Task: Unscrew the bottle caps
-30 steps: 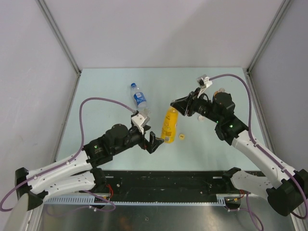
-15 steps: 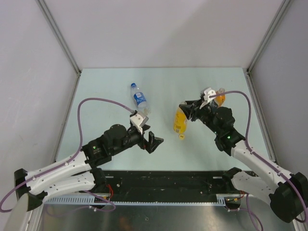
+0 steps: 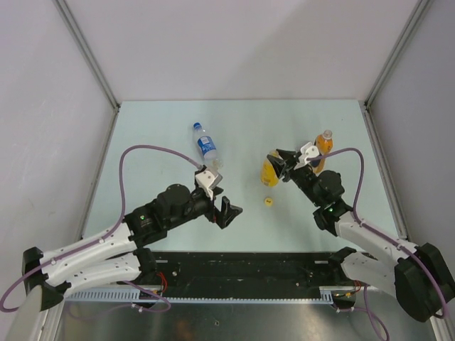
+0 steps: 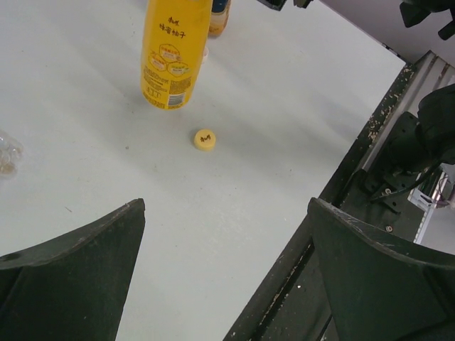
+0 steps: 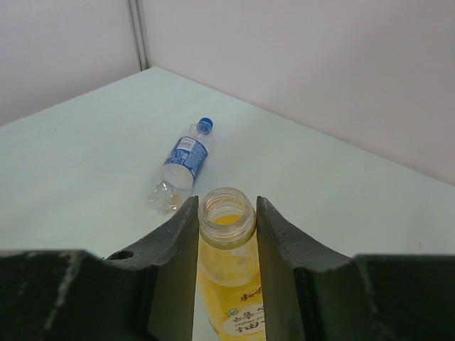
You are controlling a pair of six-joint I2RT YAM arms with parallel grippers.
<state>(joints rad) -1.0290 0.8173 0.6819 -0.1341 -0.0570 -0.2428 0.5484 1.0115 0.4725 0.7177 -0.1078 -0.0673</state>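
1. The yellow bottle (image 3: 268,174) now stands further right on the counter (image 3: 156,142) than it does 1 second earlier. Then it is midway between the 2 arms with its base by the left jaws. Now it is near the orange bottle (image 3: 323,150) and well apart from the left arm (image 3: 163,209).
2. The right arm (image 3: 334,206) makes that shift. Its jaws pinch the bottle's neck just under the open mouth, 1 finger on each side, and yellow liquid shows inside. From the left wrist view the base looks to be on the counter or very nearly so, with the bottle close to upright.
3. The left jaws are spread wide and hold nothing. They hover well above the counter in much the same spot as 1 second ago.
4. The yellow cap (image 3: 268,201) lies loose on the counter in the same place, now just in front of its bottle instead of beside it.
5. I read this as 2 of 3 bottles done and this one being parked out of the way.
6. The clear bottle (image 3: 206,147) lies on its side at the back left with the blue cap (image 3: 196,126) still on. The orange bottle stands open with its pale cap (image 3: 327,133) loose on the counter, so 1 cap remains.
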